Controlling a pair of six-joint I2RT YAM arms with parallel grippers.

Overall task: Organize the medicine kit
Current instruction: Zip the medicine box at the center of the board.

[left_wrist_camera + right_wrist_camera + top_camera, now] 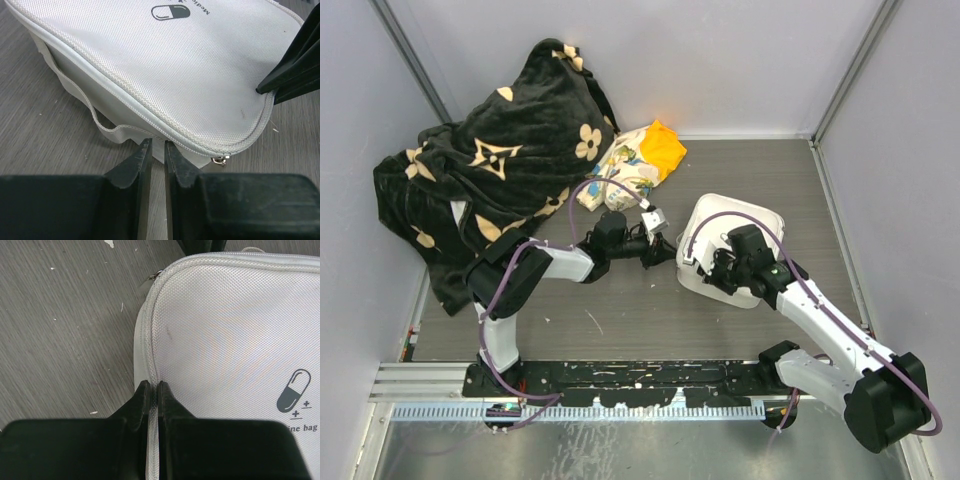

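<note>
The medicine kit [740, 232] is a white zip case lying closed on the grey table right of centre, with a dark pill logo [170, 12] on its lid. My right gripper [704, 266] is shut on the kit's lid rim at its near-left edge. The zip seam runs between the fingertips in the right wrist view [154, 385]. My left gripper [668, 253] is at the kit's left side. Its jaws stand almost together with nothing between them [157, 145], the tips at the kit's side wall. The zip pull [218, 160] sits just right of them, and a thin strap [95, 117] hangs to their left.
A black blanket with beige flower marks [490, 170] is heaped at the back left. A floral-and-orange cloth bundle [642, 160] lies behind the left gripper. Grey walls close in the table, and a metal rail [620, 385] runs along the near edge.
</note>
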